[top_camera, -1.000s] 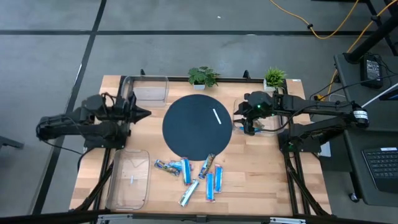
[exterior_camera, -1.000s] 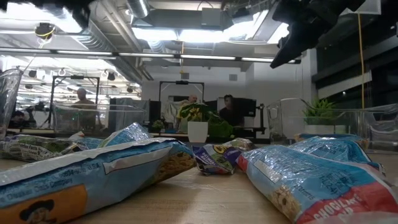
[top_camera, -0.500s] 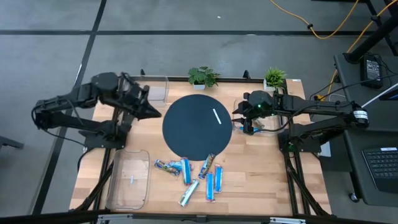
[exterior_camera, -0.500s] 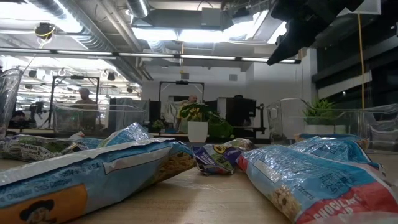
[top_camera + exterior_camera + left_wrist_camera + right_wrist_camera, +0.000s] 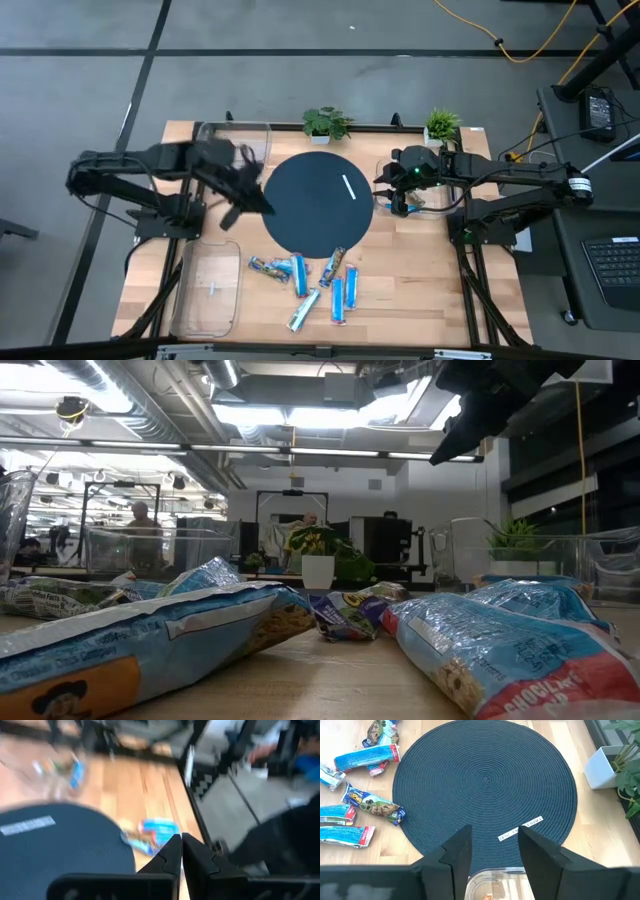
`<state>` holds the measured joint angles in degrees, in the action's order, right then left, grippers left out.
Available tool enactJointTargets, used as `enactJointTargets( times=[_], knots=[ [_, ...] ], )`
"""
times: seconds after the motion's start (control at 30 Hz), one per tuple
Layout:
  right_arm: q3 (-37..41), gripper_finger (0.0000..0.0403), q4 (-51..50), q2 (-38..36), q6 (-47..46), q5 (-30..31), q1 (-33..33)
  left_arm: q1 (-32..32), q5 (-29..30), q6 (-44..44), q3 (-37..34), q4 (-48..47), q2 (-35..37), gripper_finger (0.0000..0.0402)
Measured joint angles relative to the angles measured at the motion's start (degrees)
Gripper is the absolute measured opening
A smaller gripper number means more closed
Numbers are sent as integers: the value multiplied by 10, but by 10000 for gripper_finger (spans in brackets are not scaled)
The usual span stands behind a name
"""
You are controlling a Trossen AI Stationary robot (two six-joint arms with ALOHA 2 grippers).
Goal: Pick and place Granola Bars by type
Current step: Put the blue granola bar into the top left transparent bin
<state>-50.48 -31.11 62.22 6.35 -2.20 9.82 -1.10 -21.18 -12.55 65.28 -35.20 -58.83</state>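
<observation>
Wooden tabletop with granola bars strewn along its near edge, below a round dark mat. Left hand pinched shut and empty over the mat's left rim. Right hand partly open, empty, above a clear bin right of the mat.

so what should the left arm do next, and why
Probably carry the shut, empty left pincer on toward the pile of shiny blue foil-wrapped granola bars and open it above one. It sits at the round dark woven mat's edge, short of the bars, while the open right pincer waits over a clear bin.
</observation>
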Motion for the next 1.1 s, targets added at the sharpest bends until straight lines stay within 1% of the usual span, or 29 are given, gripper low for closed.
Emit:
enactJointTargets(
  times=[0.1, 0.3, 0.5, 0.6, 0.73, 1.1],
  knots=[
    [0, 162, 0, 0, 2, 0, 0, 31, 0, -17, -23, 0, -26, 6],
    [0, 162, -1, 0, 4, 0, 0, 72, -4, -19, -49, 0, -91, 6],
    [0, 162, -1, 0, 21, 0, 0, 91, 15, -17, -51, -41, -163, 8],
    [0, 162, -1, 0, 21, 0, 0, 102, 25, -17, -51, -72, -192, 19],
    [0, 162, -1, 0, 20, 0, 0, 117, 26, -12, -51, -92, -223, 54],
    [0, 162, -6, 0, 30, 0, 0, 166, 35, -31, -51, -99, -282, 191]
  ],
)
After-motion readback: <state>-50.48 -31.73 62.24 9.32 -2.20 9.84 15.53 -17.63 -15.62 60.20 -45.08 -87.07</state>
